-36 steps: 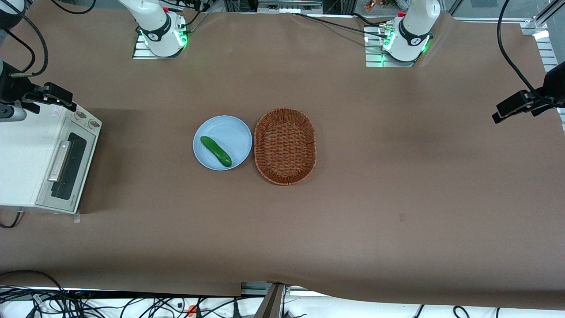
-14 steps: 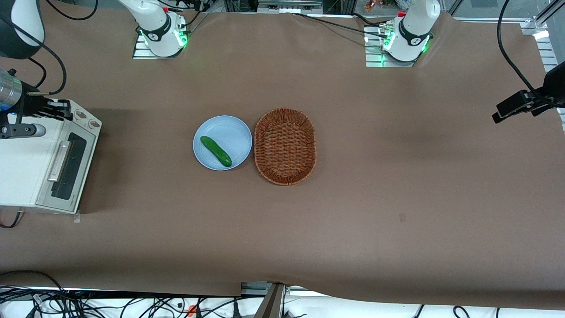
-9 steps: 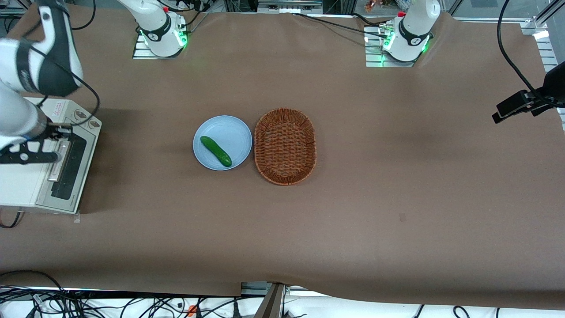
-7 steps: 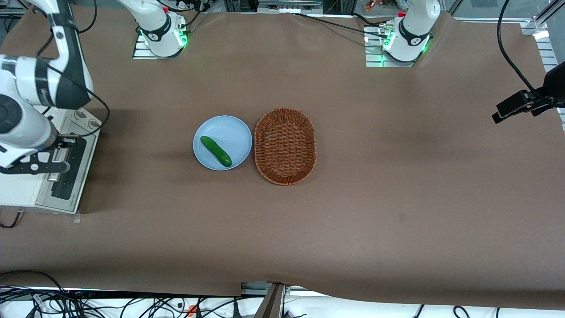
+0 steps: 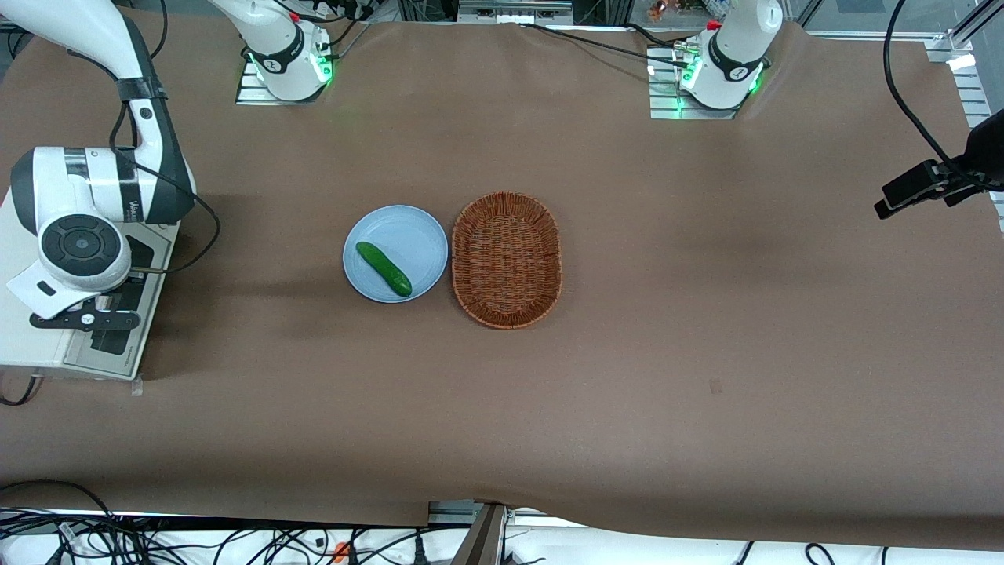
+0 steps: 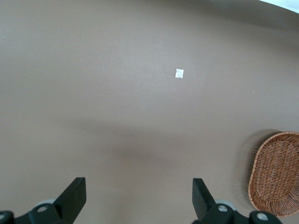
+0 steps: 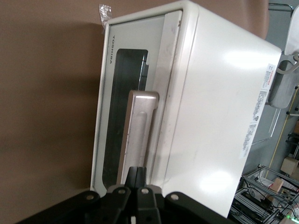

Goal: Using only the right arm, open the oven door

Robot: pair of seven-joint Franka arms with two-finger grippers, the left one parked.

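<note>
Toaster oven sits at the working arm's end of the table; oven door shut flush. Right arm is above it; gripper, fingers pressed together with nothing between, poised at the silver bar handle. Risk: clenched fingers cannot straddle the bar, so they may slide off or shove the oven across the brown table cover.

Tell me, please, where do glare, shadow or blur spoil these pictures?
Right wrist view: two bright glare patches lie on the oven top, and the hand, close in front of the oven door handle, is dark with little detail. Front view: the light is even, with a soft arm shadow on the table beside the oven. Left wrist view: the basket edge looks sharp, with a soft shadow beside it.
</note>
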